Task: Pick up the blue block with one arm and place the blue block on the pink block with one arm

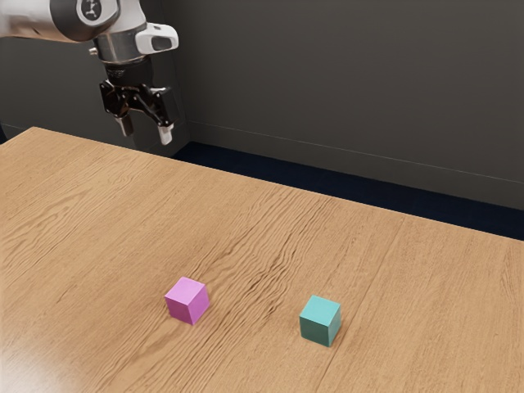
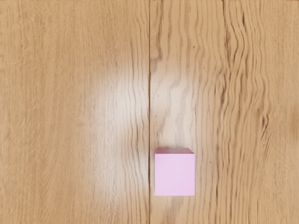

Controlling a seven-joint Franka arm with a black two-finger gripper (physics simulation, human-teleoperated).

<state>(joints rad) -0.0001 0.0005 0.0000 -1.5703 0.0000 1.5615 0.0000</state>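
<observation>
blue block (image 1: pixel 320 320): a small, matte teal-blue cube with plain faces, its top paler than its two visible sides. It sat flat on the table, toward the exterior view's right and near the front.
pink block (image 1: pixel 187 300): a small magenta-pink cube, flat on the table. It lay to the exterior view's left of the blue block and well apart from it, with one vertical edge turned toward the camera.
table (image 1: pixel 98 213): a light-brown wooden top with wavy grain.
gripper (image 1: pixel 146 129): a black two-finger hand, hanging high over the table's far edge at the exterior view's upper left, well apart from both blocks. Its fingers were spread, with nothing between them.
exterior view: gave both cubes, the arm and a dark grey wall (image 1: pixel 368 74).
wrist view: looked straight down on the pink block (image 2: pixel 174 172), giving its square top face. A dark plank seam (image 2: pixel 149 70) ran just beside the cube, and a pale sheen lay on the wood.
</observation>
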